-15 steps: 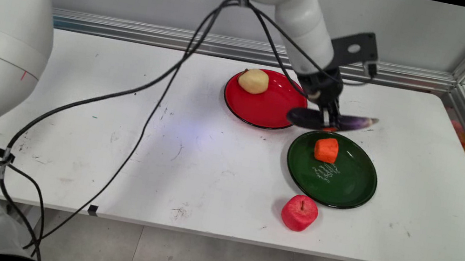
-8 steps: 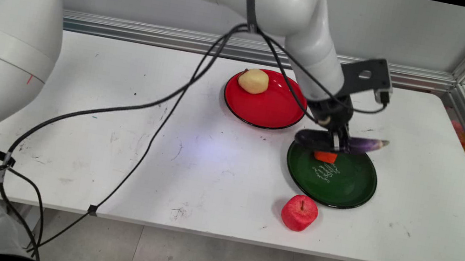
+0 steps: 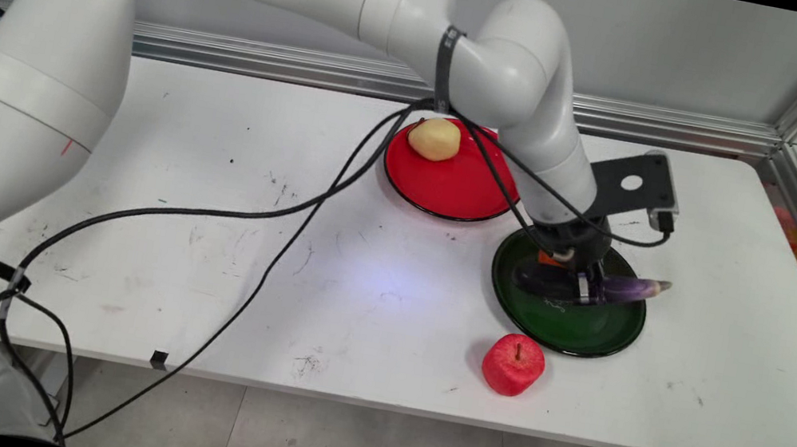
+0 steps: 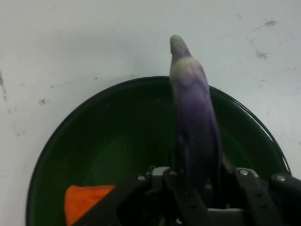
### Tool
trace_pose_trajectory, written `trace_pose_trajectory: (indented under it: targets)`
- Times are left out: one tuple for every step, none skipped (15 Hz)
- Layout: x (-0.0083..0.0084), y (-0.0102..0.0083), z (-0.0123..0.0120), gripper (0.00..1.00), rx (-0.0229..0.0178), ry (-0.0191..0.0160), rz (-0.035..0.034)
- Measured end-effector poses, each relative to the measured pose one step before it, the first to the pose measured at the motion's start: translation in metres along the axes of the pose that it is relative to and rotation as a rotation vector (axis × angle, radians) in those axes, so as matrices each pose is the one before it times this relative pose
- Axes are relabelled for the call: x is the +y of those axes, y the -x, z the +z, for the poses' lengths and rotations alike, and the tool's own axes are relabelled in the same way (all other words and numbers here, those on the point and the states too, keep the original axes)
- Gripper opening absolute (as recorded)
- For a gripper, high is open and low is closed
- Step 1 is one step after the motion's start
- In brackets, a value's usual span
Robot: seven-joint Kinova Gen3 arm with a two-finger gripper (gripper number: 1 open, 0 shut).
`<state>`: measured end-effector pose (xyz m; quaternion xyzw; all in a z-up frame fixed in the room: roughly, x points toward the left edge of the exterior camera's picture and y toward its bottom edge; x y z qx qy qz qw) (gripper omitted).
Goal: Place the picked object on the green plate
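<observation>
1. The gripper (image 3: 583, 288) is closed on a purple eggplant (image 3: 622, 288), held level just over the green plate (image 3: 594, 339); its pale tip overhangs the plate's right rim.
2. An orange chunk (image 4: 87, 202) sits in the plate, mostly hidden beneath the wrist.
3. The red plate (image 3: 453, 184), carrying a yellowish potato (image 3: 434, 138), is near the green plate's upper left.
4. A red apple (image 3: 513, 364) stands just beside the green plate's near rim.
5. The white table (image 3: 199, 255) is bare to the left; its right edge lies well apart.

White arm reaching in from upper left, elbow bent, wrist angled downward — black hand (image 3: 585, 289) low, pointing down, fingers (image 4: 188, 200) closed on an object, cables hanging slack.
</observation>
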<state>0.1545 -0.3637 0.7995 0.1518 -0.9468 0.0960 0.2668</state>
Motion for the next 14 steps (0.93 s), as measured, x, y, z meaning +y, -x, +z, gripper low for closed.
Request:
trace_pose_trajectory:
  targets:
    - [0.00127, 0.00070, 0.00415, 0.00, 0.00027, 0.00003, -0.00225]
    - [0.00105, 0.00081, 0.00383, 0.00, -0.00003, 0.00020, -0.00225]
    - [0.00073, 0.00074, 0.00307, 0.00, -0.00010, 0.00007, -0.00169]
    - [0.00075, 0.00097, 0.00328, 0.00, -0.00012, 0.00084, -0.00151]
    - [0.00071, 0.00077, 0.00264, 0.00, -0.00003, 0.00129, -0.00069]
    - [0.00032, 0.00040, 0.00151, 0.00, 0.00091, 0.00054, -0.00076]
    - [0.00047, 0.00063, 0.00214, 0.00, 0.00103, 0.00071, -0.00135]
    - [0.00025, 0.00037, 0.00207, 1.00, 0.00301, 0.00091, -0.00386]
    - [0.00035, 0.00009, 0.00194, 1.00, 0.00398, 0.00128, -0.00454]
    - [-0.00005, -0.00044, 0.00081, 1.00, 0.00388, 0.00073, -0.00343]
    - [-0.00020, -0.00049, 0.00040, 1.00, 0.00318, 0.00011, -0.00274]
    - [-0.00057, -0.00105, 0.00012, 1.00, 0.00538, -0.00045, -0.00343]
    - [-0.00112, -0.00180, -0.00116, 1.00, 0.00753, -0.00118, -0.00405]
    - [-0.00155, -0.00199, -0.00239, 1.00, 0.00769, -0.00219, -0.00319]
